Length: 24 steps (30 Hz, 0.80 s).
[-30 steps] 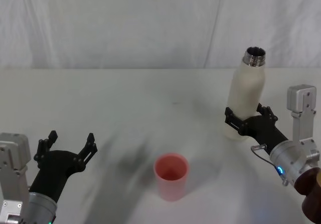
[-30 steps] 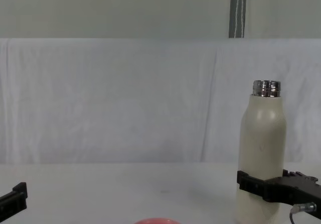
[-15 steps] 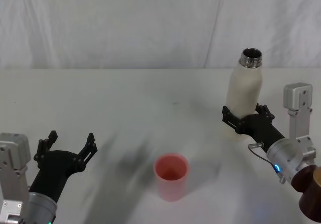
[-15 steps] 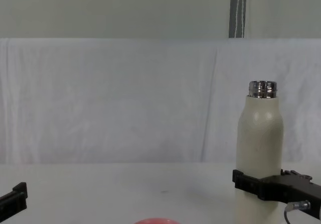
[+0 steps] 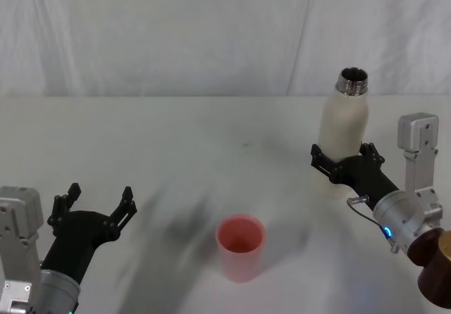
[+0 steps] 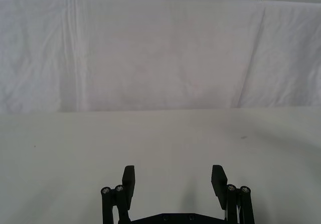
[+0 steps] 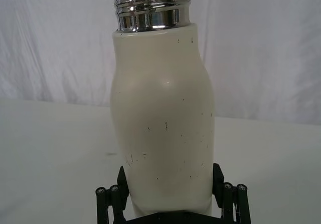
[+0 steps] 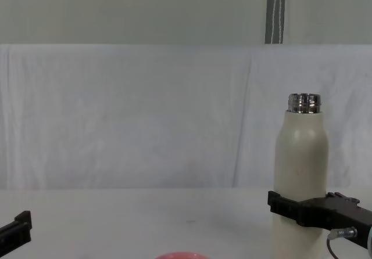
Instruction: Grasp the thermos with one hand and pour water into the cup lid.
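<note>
My right gripper [image 5: 340, 165] has its jaws open around the lower body of the thermos [image 5: 343, 129], one finger on each side of it, low and well under the shoulders. The bottle stands upright on the right side of the desk [image 5: 176, 138], its steel neck open at the top. I judge it stiff and hard, so it will not give under my squeeze, but its matte cream wall is smooth and round and could turn or slide in my jaws once tipped. If it holds water it will be heavy and top-loaded above so low a grip, and the weight should shift toward the neck as I tilt, so I would hold firmly and tip slowly. The cup [image 5: 240, 247] sits near the front of the desk, well apart from the bottle and to its left; it is small, likely light, and easy to knock or overshoot. My left gripper [image 5: 95, 203] rests idle at the front left, jaws spread wide and holding nothing.
</note>
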{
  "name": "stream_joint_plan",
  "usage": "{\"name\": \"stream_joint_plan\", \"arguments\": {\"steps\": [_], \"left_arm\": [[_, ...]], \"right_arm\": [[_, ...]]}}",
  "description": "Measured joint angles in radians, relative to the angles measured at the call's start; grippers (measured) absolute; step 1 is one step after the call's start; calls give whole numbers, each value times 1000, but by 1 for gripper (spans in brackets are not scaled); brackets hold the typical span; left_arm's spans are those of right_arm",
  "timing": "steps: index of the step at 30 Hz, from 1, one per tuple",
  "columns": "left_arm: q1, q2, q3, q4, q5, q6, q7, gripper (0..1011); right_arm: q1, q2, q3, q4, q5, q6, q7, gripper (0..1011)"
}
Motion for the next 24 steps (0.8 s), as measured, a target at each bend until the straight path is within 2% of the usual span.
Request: {"name": "stream_joint_plan", "arguments": {"steps": [24], "left_arm": [[0,0,0,0,0,0,0,1001]], "right_arm": [[-1,1,-1,0,0,4,0,1000]]}}
